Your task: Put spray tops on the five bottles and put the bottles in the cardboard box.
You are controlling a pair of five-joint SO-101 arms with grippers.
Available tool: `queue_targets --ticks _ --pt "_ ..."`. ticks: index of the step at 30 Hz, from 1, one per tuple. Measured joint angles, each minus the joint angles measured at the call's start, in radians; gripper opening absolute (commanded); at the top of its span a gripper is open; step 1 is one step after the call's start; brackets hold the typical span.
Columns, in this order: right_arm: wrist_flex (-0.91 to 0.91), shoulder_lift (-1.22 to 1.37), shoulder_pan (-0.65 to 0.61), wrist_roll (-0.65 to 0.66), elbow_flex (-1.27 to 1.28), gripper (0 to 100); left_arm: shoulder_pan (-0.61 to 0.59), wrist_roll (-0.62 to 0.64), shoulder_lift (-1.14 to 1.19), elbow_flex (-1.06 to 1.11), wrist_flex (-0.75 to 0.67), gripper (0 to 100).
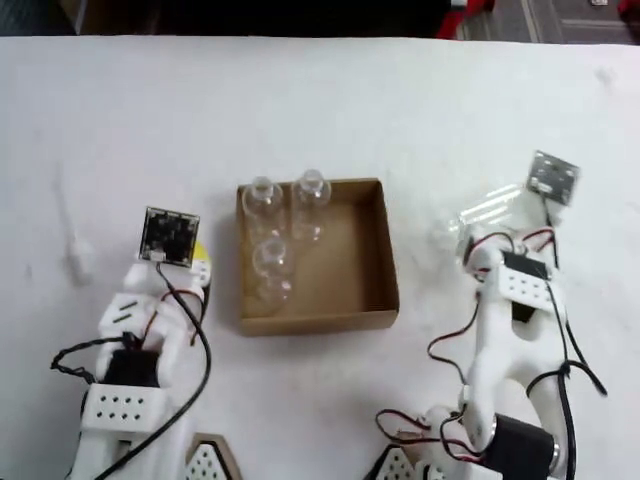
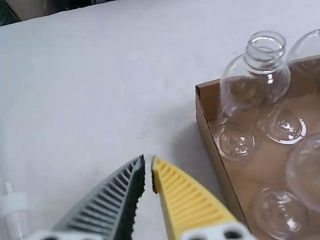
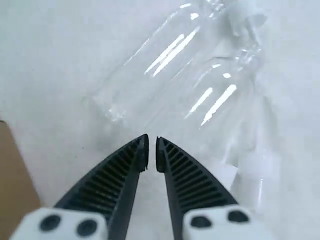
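Three clear plastic bottles [image 1: 270,258] are stood upright in the left part of the cardboard box [image 1: 312,322]. The left gripper [image 2: 148,162] is held closed on nothing, its grey and yellow fingers pressed together over the table [image 2: 75,75] just beside the box's outer wall. Two further bottles [image 3: 165,60] are laid side by side just ahead of the right gripper [image 3: 151,145], whose black fingers are drawn almost together, empty. White spray tops [image 3: 255,175] are seen near them.
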Motion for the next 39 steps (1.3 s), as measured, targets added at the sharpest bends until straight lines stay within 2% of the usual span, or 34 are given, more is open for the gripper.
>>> queue_targets --ticks 8,15,17,22,32,39 --pt "0.000 0.000 0.118 -0.161 -0.075 2.2 0.000 0.000 0.000 0.000 0.000 3" --pt "0.000 0.040 0.173 -0.173 -0.173 2.4 0.000 -0.006 0.000 0.000 0.000 3" --pt "0.008 0.071 0.183 -0.173 -0.213 5.9 0.000 -0.006 0.000 0.000 0.000 3" --pt "0.130 0.207 0.178 -0.227 -0.390 18.4 0.000 -0.006 0.000 0.000 0.000 3" --pt "0.463 0.647 0.178 -0.368 -0.939 18.7 0.000 -0.006 0.000 0.000 0.000 3" --pt "0.583 0.822 0.161 -0.434 -1.152 18.7 0.000 -0.006 0.000 0.000 0.000 3"
